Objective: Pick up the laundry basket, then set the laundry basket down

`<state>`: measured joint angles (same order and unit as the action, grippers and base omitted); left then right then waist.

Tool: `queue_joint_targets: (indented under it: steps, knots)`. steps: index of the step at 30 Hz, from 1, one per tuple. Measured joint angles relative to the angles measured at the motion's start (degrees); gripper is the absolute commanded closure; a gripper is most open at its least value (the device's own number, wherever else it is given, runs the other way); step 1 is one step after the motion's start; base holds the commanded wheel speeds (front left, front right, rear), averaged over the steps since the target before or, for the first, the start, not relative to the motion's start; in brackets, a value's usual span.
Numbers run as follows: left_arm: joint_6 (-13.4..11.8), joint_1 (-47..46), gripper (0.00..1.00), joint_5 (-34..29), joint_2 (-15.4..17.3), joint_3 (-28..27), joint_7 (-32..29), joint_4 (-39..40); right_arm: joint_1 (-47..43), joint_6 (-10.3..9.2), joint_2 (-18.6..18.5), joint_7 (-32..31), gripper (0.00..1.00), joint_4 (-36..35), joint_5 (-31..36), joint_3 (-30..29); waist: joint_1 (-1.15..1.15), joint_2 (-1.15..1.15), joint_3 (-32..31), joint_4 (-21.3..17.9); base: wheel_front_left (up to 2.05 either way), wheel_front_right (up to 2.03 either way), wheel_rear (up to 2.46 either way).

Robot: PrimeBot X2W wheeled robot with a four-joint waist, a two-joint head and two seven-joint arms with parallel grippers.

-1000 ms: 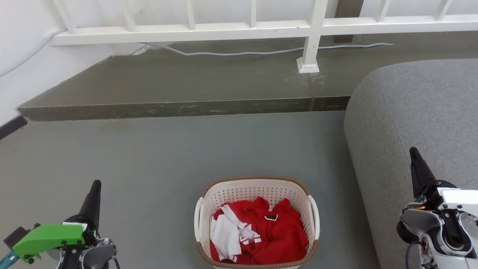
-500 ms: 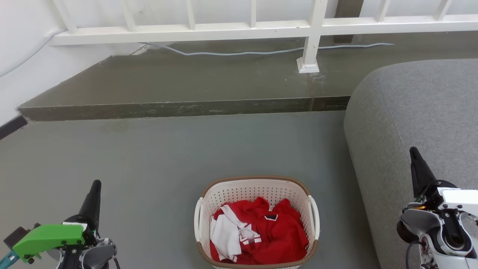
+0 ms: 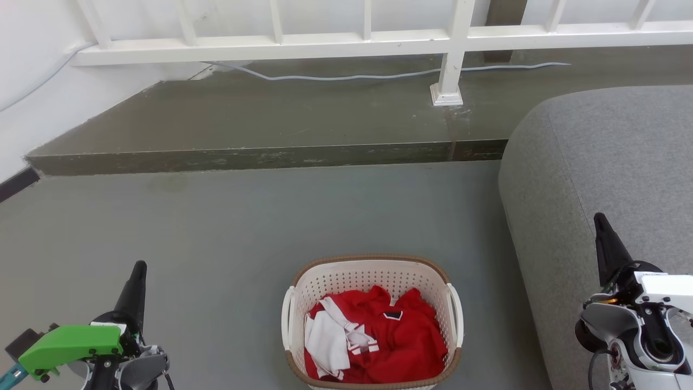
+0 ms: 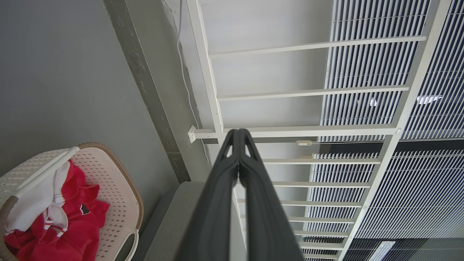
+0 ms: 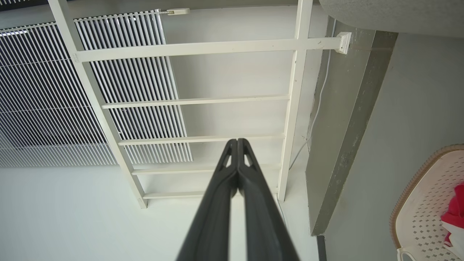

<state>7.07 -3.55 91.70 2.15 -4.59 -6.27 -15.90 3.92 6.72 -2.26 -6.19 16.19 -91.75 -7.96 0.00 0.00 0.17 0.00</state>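
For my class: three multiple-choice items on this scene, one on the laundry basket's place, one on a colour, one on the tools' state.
1. Where does the laundry basket stand? A on the raised step; B on the floor beside the grey sofa; C on the sofa.
2. What colour is most of the clothing inside? A blue; B green; C red.
3. How are the left tool and right tool? A both shut, empty; B both open; C left shut on a handle.
Key: B, it sits on the floor; C, red cloth with some white; A, each wrist view shows fingers pressed together.
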Motion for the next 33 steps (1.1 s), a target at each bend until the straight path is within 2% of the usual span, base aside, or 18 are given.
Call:
queue_joint_targets:
  steps: [33]
  knots:
    - [0.0, 0.0, 1.0, 0.0, 0.0, 0.0, 0.0, 0.0, 0.0, 0.0, 0.0, 0.0, 1.0, 0.0, 0.0, 0.0, 0.0, 0.0, 0.0, 0.0, 0.0, 0.0, 0.0]
